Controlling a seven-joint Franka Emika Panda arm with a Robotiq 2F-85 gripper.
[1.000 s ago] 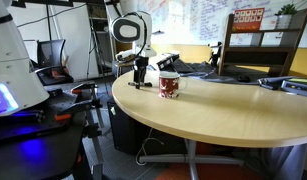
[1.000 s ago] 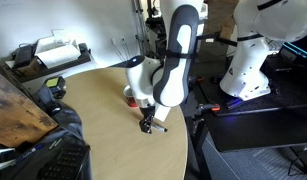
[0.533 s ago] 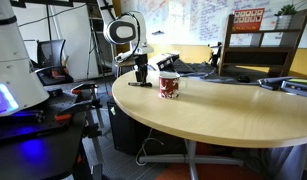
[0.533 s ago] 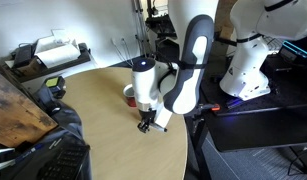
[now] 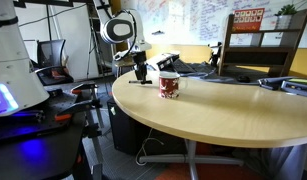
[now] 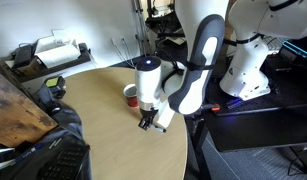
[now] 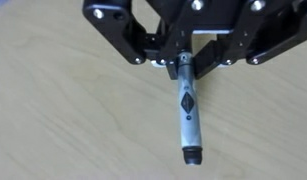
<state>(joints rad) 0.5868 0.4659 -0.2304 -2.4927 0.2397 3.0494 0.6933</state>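
One marker [image 7: 188,115] is clamped near its middle in the claw [image 7: 182,68] — the rest juts out past the fingertips.

Quick update: over the last second the jaws of the gripper [image 7: 183,68] have been brought together from wide open, and the grey marker [image 7: 188,110] is now pinched between them near its middle. In an exterior view the gripper has barely moved and is still over the table, near the mug. Whether the marker has been lifted at all can't really be told; probably not.
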